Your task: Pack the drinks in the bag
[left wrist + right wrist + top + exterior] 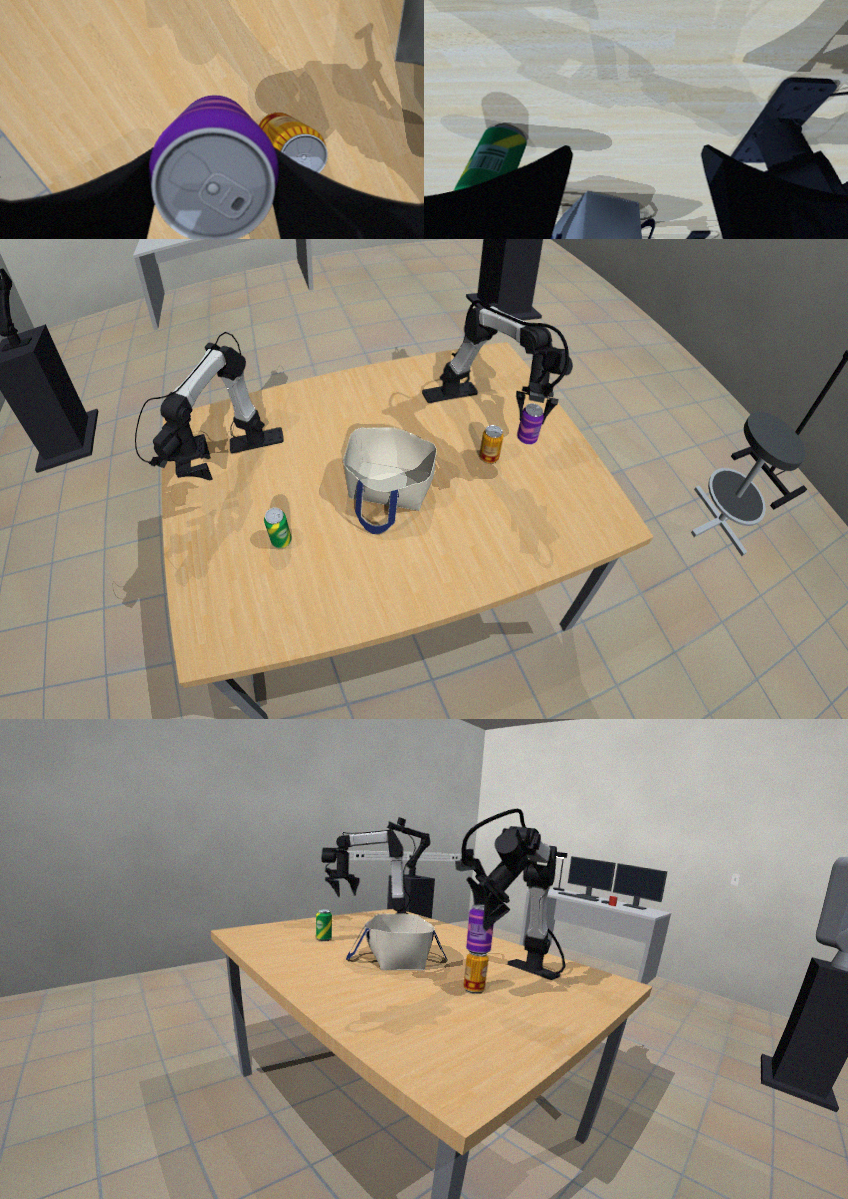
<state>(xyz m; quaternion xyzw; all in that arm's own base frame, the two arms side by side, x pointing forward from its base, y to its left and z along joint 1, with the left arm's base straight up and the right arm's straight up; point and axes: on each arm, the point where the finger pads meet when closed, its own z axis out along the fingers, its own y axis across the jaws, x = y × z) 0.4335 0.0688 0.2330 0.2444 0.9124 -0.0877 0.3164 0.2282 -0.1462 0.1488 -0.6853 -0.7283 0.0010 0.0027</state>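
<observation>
From above, the bag's blue handle (375, 529) (357, 949) hangs on the near side; the orange can (491, 445) (475, 973) (286, 128) stands right of the canvas bag (412, 495) (404, 947) (610, 219), between it and the purple can (529, 426) (479, 933) (214, 184). The left gripper (533, 412) (483, 912) (214, 147) has its fingers closed around that purple one, up off the wood. Over at far left, the right gripper (205, 465) (346, 894) (636, 148) gapes wide with nothing in it. The green can (277, 528) (323, 925) (491, 156) stands near left. The bag's walls are up.

The wooden table (416, 583) (357, 1004) (100, 75) (648, 30) carries overlapping shadows; tiles surround it, a stool (773, 440) at right.

In the right wrist view, a dark finger cuts off the green can's lower part; the bag is only partly in frame.
</observation>
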